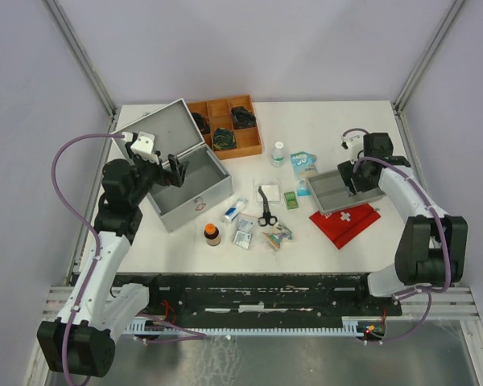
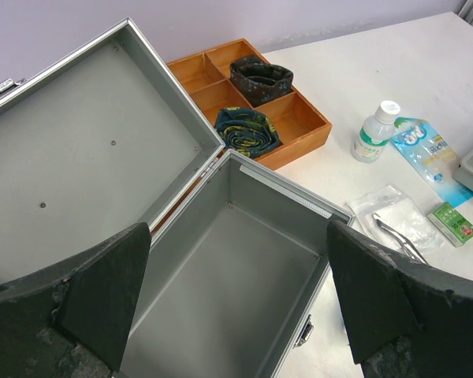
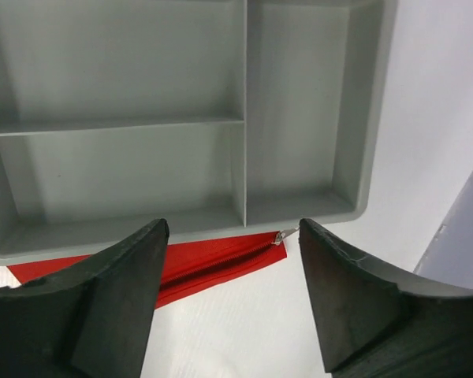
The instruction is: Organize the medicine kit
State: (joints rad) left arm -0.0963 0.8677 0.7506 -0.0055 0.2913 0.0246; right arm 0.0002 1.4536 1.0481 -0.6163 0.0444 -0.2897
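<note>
The left gripper (image 2: 236,236) hangs spread wide over the open silver-grey aluminium medicine kit (image 2: 79,157); the right gripper (image 3: 232,228), jaws apart, hovers over the near rim of the shallow grey divided tray (image 3: 363,157) and a red zipped pouch (image 3: 213,265).

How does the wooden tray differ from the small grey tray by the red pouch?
The wooden tray is brown, the grey tray grey. Some wooden tray compartments hold rolled dark fabric; the grey tray's are empty. The grey tray overlaps a red pouch; the wooden tray sits beside the medicine kit. Both are shallow and divided.
</note>
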